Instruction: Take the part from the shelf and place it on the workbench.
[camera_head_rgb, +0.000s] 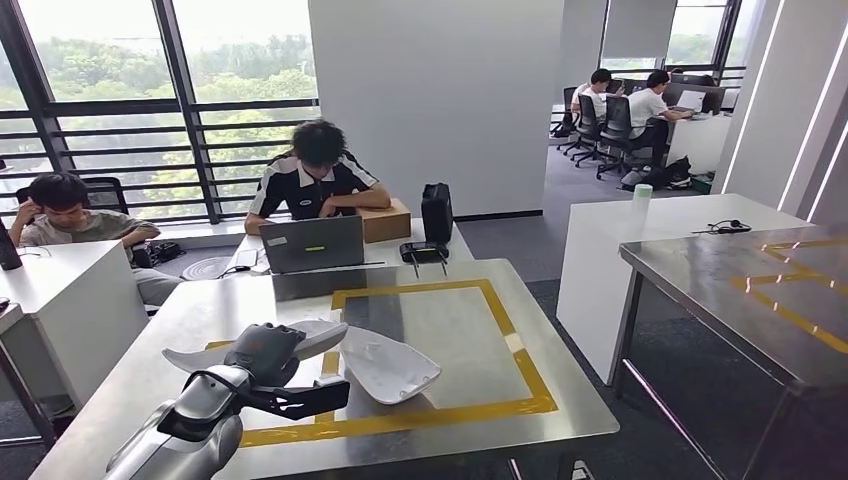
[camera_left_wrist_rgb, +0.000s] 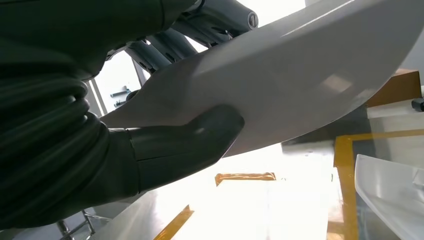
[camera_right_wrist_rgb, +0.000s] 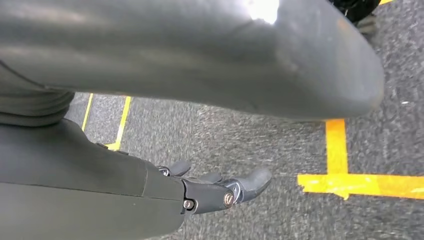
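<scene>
Your left robot hand (camera_head_rgb: 265, 352) sits lower left of the head view, over the counter (camera_head_rgb: 440, 330), gripping a white part (camera_head_rgb: 200, 355): in the left wrist view the thumb (camera_left_wrist_rgb: 190, 137) presses the part's (camera_left_wrist_rgb: 300, 70) underside w/ the dark fingers (camera_left_wrist_rgb: 165, 42) wrapped over its far face. Part is held roughly level, above the counter surface; can't tell if any edge touches it. A 2nd white part (camera_head_rgb: 385, 365) lies flat on the counter just right of the hand, inside the yellow tape frame (camera_head_rgb: 515, 340), near the frame's bottom strip; you see its edge (camera_left_wrist_rgb: 395, 192) at lower right of the left wrist view too. Your right robot hand (camera_right_wrist_rgb: 220, 190) hangs over grey carpet (camera_right_wrist_rgb: 240, 135) w/ yellow floor tape (camera_right_wrist_rgb: 360, 182), fingers loosely apart, holding nothing. Top centre of the head view: a person (camera_head_rgb: 315, 175) at a laptop (camera_head_rgb: 312, 243) on the far side of the counter, cardboard box (camera_head_rgb: 385, 218) and black case (camera_head_rgb: 436, 212) beside. Another person (camera_head_rgb: 60, 210) at left edge; a 2nd steel counter (camera_head_rgb: 740, 280) at right.
</scene>
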